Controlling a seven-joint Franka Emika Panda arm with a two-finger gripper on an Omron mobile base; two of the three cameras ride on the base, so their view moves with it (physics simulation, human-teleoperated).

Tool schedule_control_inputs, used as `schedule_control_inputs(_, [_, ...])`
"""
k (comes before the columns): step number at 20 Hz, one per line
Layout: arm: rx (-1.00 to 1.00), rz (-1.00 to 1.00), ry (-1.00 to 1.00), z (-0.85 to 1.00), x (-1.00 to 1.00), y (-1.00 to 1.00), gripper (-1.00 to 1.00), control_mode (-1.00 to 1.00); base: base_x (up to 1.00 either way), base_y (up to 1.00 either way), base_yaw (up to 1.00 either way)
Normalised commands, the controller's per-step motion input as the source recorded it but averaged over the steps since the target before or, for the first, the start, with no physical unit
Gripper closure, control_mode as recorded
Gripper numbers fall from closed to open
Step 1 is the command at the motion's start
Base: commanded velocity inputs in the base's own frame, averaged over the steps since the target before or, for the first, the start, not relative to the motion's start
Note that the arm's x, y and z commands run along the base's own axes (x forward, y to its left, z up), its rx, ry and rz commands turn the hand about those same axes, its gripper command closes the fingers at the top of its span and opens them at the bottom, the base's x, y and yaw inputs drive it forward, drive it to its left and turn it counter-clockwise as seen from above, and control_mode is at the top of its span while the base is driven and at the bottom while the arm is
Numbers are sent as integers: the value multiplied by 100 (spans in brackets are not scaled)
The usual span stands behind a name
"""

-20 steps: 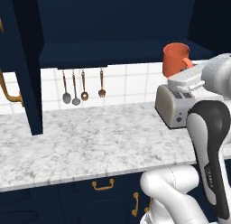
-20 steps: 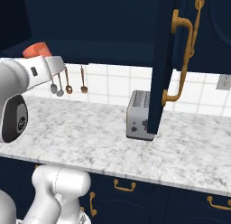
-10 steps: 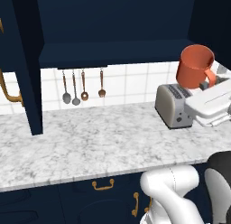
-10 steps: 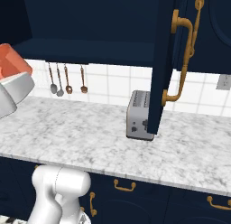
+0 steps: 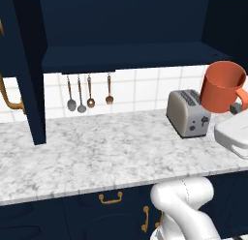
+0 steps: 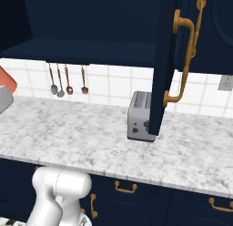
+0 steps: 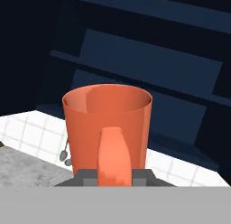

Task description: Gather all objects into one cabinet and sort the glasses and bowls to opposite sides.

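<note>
An orange mug (image 5: 222,86) hangs upright in the air at the right, above the counter and just right of the toaster. My gripper (image 5: 237,107) is shut on its handle (image 5: 241,97). In the hand view the same orange mug (image 7: 107,123) stands right in front of me, its handle (image 7: 115,155) pinched between my fingertips (image 7: 86,175). A sliver of the mug (image 6: 6,82) shows at the left edge of the right base view. The navy cabinet (image 5: 131,54) stands open above the counter, and its shelf board looks bare where I can see it.
A silver toaster (image 5: 188,113) stands on the marble counter (image 5: 97,152) near the wall. Several utensils (image 5: 88,93) hang on the tiled backsplash. An open cabinet door with a brass handle (image 6: 184,61) hangs over the toaster's right side. Another open door (image 5: 26,65) stands at the left.
My arm has swung the orange mug to the right and closer to the cameras, a little lower. The grip on the handle has not changed.
</note>
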Motion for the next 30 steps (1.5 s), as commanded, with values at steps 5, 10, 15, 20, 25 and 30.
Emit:
schedule_control_inputs(5, [0, 0, 0, 0, 0, 0, 100, 100, -85, 0, 0])
schedule_control_inputs(10, [0, 0, 0, 0, 0, 0, 100, 100, -100, 10, 1])
schedule_control_inputs(15, [0, 0, 0, 0, 0, 0, 100, 100, -100, 55, 32])
schedule_control_inputs(20, [0, 0, 0, 0, 0, 0, 100, 100, -76, 75, 58])
schedule_control_inputs(25, [0, 0, 0, 0, 0, 0, 100, 100, -65, 72, 59])
schedule_control_inputs(30, [0, 0, 0, 0, 0, 0, 100, 100, -51, 72, 60])
